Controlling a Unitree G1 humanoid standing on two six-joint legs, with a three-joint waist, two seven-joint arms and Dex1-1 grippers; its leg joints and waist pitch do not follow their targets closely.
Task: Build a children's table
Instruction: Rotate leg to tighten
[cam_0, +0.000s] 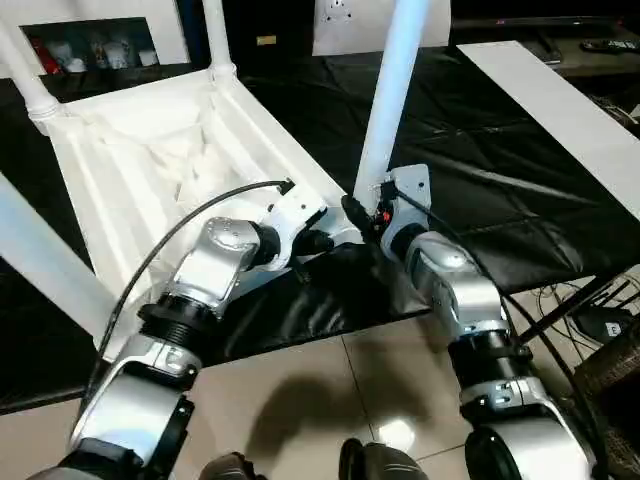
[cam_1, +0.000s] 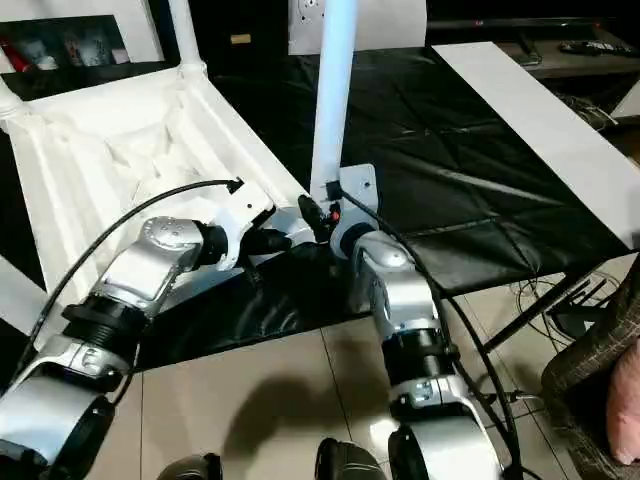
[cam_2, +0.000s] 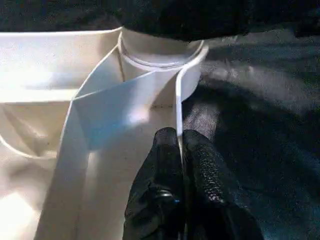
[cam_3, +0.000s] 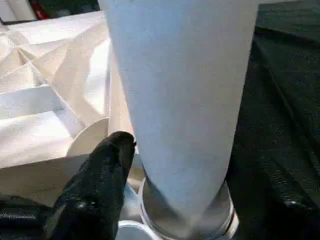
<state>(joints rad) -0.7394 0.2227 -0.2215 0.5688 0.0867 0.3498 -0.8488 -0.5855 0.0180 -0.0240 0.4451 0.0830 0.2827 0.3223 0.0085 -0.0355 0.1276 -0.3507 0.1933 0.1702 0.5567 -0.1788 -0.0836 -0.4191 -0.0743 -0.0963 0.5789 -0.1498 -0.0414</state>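
Note:
The white children's table top (cam_0: 150, 160) lies upside down on a black cloth, ribs facing up. Three legs stand in its corner sockets: two at the far side (cam_0: 215, 35) and one at the near left (cam_0: 40, 260). A fourth leg (cam_0: 390, 90) stands upright in the near right socket (cam_2: 160, 60). My left gripper (cam_2: 178, 137) is shut on the thin rim of the top just beside that socket. My right gripper (cam_0: 362, 215) is at the base of the fourth leg (cam_3: 180, 90). One black finger (cam_3: 100, 175) presses against the leg's side; the other is on its right, dark against the cloth.
The black cloth (cam_0: 480, 180) covers the work surface, with a long white board (cam_0: 560, 110) along its right side. Tiled floor (cam_0: 330, 400) lies in front of the edge. Cables (cam_0: 590, 310) and a wicker object (cam_0: 615, 370) sit low at the right.

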